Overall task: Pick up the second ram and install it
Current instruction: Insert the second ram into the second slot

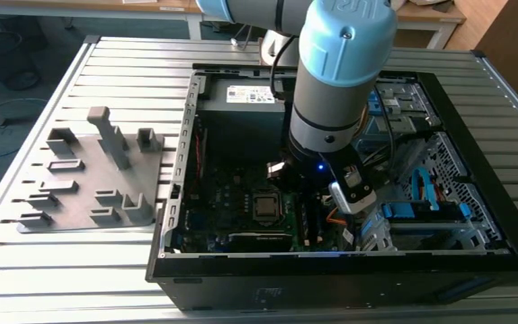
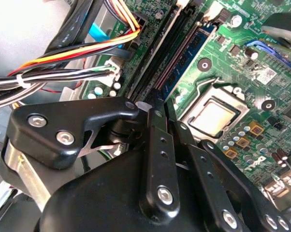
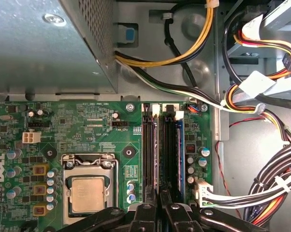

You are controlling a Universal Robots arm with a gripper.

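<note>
**A:** Where is your pincer?

**B:** My pincer (image 1: pixel 318 181) hangs inside the open computer case (image 1: pixel 178 223), low over the green circuit board (image 3: pixel 87 125). In the second wrist view its black fingers (image 2: pixel 160 145) stand nearly together, closed on a thin edge right above the memory slots (image 3: pixel 152 145).

**A:** And the second ram?

**B:** In the second wrist view I see a dark blue-green stick with black chips (image 2: pixel 186 58) standing on edge in the slots, running away from my fingertips. In the first wrist view the same stick (image 3: pixel 178 150) sits upright in the slot bank, beside the black empty-looking slots, with its near end hidden under my fingers. I take that to be the second ram, and my fingers seem closed on its top edge, though the contact itself is hidden.

**A:** What lies around it?

**B:** The silver processor (image 3: pixel 87 193) sits beside the slots. Bundles of wires (image 3: pixel 276 183) run on the other side. In the exterior view a grey holder tray (image 1: pixel 88 196) rests on the slatted table (image 1: pixel 61 283), at the exterior view's left, well apart from the case.
</note>
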